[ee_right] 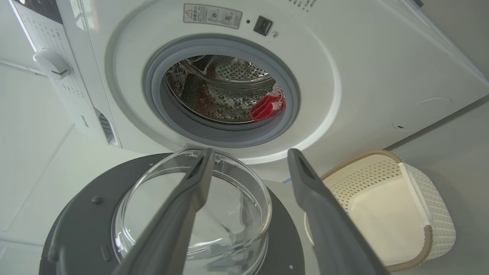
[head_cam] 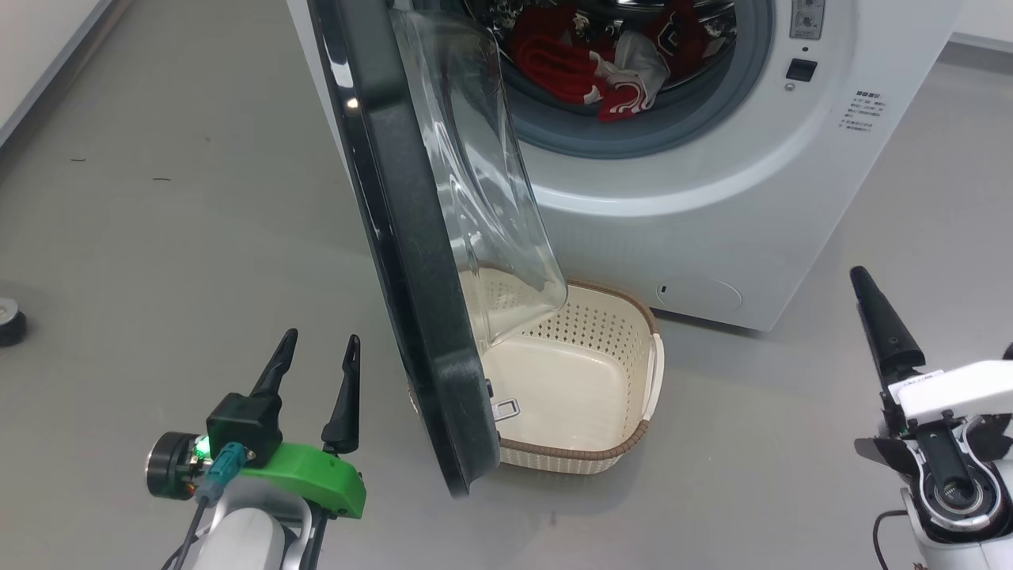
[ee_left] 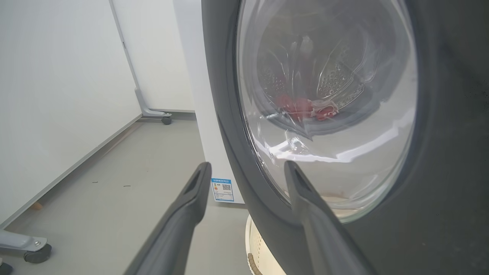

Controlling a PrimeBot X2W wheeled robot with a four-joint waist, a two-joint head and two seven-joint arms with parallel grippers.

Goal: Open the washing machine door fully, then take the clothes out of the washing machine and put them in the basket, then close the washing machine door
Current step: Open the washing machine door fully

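Nearest, the left gripper (head_cam: 323, 336) hangs just left of the washing machine door (head_cam: 411, 261), fingers spread and empty, and the right gripper (ee_right: 250, 152), well off to the door's right, is likewise spread wide with nothing in it. The door stands swung out, the cream basket (head_cam: 625, 453) on the floor just beside it. Beyond, the red clothes (head_cam: 554, 55) lie in the washing machine (head_cam: 712, 198) drum.

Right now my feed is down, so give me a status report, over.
Both open, empty: left gripper, right gripper. The washing machine door part open; clothes inside the washing machine; basket empty. Door hangs over part of basket.
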